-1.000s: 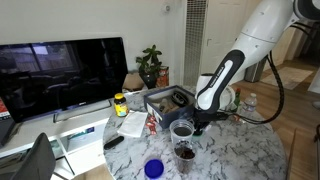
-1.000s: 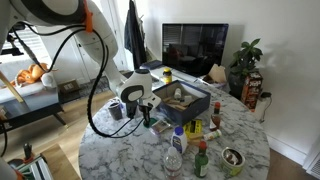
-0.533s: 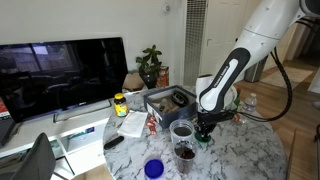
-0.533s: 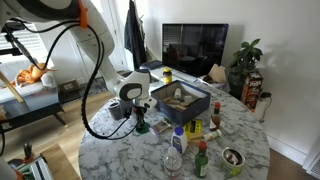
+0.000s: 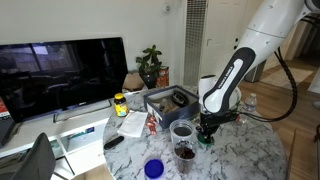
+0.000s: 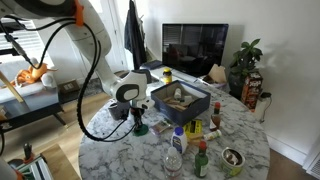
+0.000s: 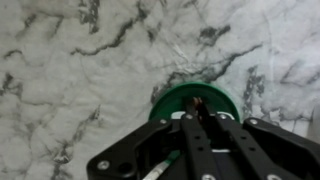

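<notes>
Looks like a home living room. Beyond the gripper (image 5: 206, 136), a large flat-screen television (image 5: 62, 72) on a low white stand (image 5: 75, 127), beside a potted houseplant (image 5: 150, 64). Beneath the gripper, a round marble table (image 5: 250, 155) crowded with cups (image 5: 182, 130) and bottles (image 6: 176, 140). Farther off, a dark coat (image 6: 133, 35) hung up, and wooden floor (image 5: 295, 105).

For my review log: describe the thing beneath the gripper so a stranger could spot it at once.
On the round marble table, look beside the dark open box, right under the shut gripper. A small green disc lies there. It is flat and low, while the neighbouring cups and bottles stand upright.
</notes>
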